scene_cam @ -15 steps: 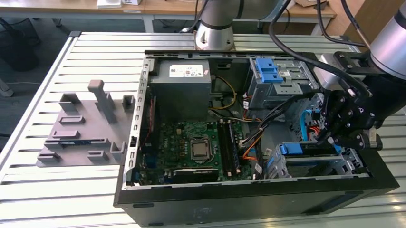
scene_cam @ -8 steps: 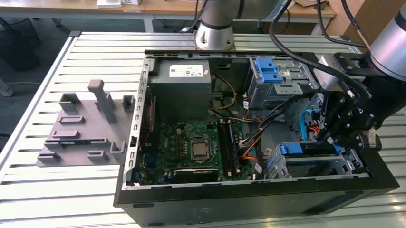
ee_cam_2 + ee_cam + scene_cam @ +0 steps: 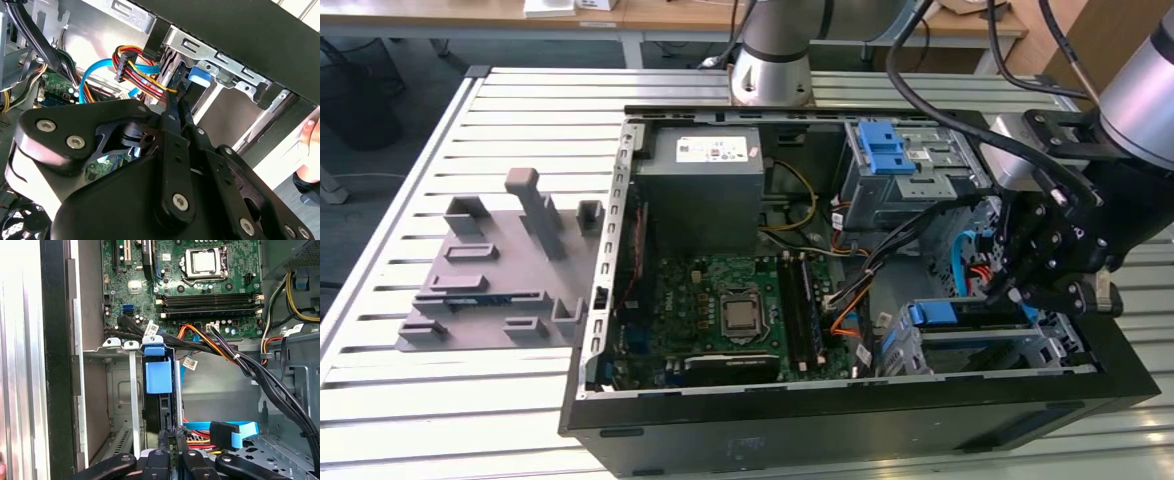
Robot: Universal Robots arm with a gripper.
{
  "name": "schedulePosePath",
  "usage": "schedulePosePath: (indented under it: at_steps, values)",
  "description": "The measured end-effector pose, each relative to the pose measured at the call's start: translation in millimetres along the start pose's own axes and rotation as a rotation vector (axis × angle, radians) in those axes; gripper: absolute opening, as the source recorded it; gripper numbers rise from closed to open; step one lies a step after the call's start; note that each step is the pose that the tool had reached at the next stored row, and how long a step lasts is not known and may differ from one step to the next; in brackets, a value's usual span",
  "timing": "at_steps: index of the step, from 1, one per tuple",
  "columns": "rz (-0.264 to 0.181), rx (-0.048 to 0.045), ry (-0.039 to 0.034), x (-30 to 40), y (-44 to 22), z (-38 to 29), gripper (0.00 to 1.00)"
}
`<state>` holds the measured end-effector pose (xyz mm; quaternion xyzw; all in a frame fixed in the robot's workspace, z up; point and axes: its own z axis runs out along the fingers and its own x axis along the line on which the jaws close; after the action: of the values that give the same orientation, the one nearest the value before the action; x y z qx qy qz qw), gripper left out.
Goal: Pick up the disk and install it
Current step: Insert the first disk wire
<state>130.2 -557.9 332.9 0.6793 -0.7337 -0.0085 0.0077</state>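
On the slatted metal surface we see an open computer case lying on its side, with the green circuit board bare in the middle and a grey box with a white label at its far end. At the exterior view's right, the gripper reaches down into the near right corner of the case, over a metal drive cage. The disk sits on edge in that cage, showing as a dark slab with blue plastic at its end. In the first wrist view the disk stands upright in a slot between thin metal rails, its blue tab toward the circuit board, and the gripper has its two narrow tips close together against the near edge of the disk. In the second wrist view the gripper closes to a thin point at the cage, just beside a blue tab. The jaws look pressed nearly together on the edge of the disk; we cannot tell whether they truly grip it or merely touch it. A blue flat cable and a bundle of red, yellow and black wires lie just beside the slot. A grey fixture rests on the surface at the exterior view's left, right beside the case.
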Motion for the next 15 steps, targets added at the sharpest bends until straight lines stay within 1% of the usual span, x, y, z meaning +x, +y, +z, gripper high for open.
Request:
schedulePosePath:
  at_steps: [4, 7, 13, 15]
  values:
    - [0.000, -0.0011, -0.0004, 0.0, -0.7, 2.5, 0.16]
    - [0.000, -0.0017, 0.0010, 0.0, -1.4, 4.1, 0.16]
    - [0.000, -0.0018, -0.0001, 0.0, -1.7, 4.6, 0.16]
    - [0.000, -0.0018, -0.0031, -0.1, -1.7, 3.1, 0.17]
